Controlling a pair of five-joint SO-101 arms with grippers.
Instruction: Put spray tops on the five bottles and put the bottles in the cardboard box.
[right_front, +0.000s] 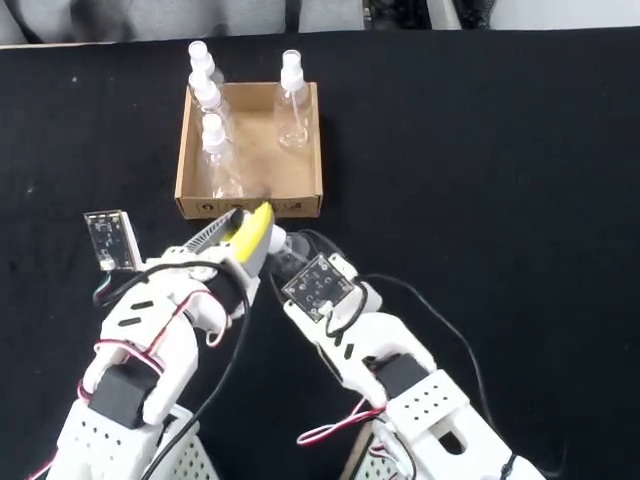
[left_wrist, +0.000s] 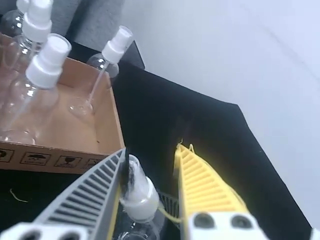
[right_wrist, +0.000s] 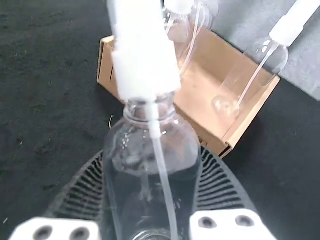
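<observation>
Nearest, a clear plastic bottle (right_wrist: 147, 150) is clamped by its body in the dark grey jaws of the right gripper (right_wrist: 152, 157), above the black desk (right_front: 480, 150) and just short of the box's front wall. Its long axis runs out of those jaws away from the wrist, neck end farthest. A white spray top (right_wrist: 145, 55) sits on the neck, with the dip tube seen down inside. Whether it is fully seated cannot be told.

The left gripper (left_wrist: 150, 150), one jaw grey and one yellow, is set around that top from the side. The jaws are parted: the top lies close against the grey jaw, and a gap is left to the yellow one. The left arm is judged to be the one placed to turn the top.

Beyond stands the shallow brown cardboard box (right_front: 250, 207). Four capped bottles (right_front: 215, 150) are inside, three along one side and one opposite.
</observation>
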